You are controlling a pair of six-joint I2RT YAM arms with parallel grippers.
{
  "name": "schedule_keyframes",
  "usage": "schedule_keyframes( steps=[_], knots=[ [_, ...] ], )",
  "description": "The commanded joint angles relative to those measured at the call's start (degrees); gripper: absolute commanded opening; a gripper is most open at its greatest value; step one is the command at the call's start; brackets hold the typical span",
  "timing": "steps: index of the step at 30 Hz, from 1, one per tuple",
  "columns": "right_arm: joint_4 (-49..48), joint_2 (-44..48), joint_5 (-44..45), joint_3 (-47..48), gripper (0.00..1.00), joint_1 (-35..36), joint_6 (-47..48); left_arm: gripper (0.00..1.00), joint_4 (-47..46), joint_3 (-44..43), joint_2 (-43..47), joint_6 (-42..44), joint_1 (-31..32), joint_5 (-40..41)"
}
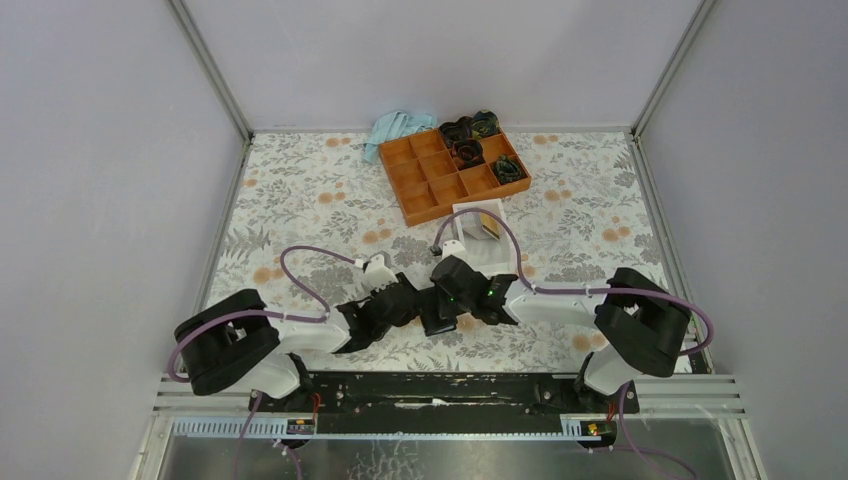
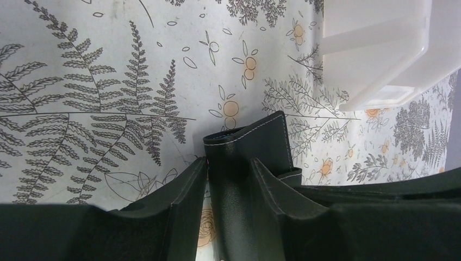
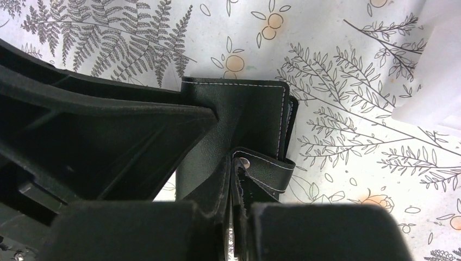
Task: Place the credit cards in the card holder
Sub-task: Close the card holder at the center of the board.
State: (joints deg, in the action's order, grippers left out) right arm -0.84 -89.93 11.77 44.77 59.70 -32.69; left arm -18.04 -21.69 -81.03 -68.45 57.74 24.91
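Bright, even light; soft shadows; white box [image 2: 380, 49] nearly blown out.

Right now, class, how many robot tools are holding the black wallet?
2. The left tool clamps the card holder from one side; the right tool pinches it from the opposite side.

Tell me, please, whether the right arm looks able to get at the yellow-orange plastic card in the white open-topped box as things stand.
Probably not yet. The white open-topped box lies close with nothing between, but the right tool is shut on the black folding wallet, which the left tool also grips.
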Motion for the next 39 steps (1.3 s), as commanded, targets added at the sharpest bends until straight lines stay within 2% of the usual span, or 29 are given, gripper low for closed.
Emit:
schedule_keyframes(
  steps=[1, 21, 39],
  knots=[
    [-0.3, 0.1, -4.4, -0.1, 0.03, -2.3, -1.0, 0.41, 0.2, 0.6, -2.2, 0.1, 0.5, -4.5],
    [0.0, -5.0, -13.2, 1.9, 0.03, -7.9, -1.3, 0.4, 0.4, -0.3, -4.0, 0.0, 0.7, -6.3],
    [1.3, -5.7, -15.1, 3.7, 0.04, -11.2, 0.7, 0.4, 1.4, -1.0, -6.4, -0.1, 1.0, -6.0]
  ],
)
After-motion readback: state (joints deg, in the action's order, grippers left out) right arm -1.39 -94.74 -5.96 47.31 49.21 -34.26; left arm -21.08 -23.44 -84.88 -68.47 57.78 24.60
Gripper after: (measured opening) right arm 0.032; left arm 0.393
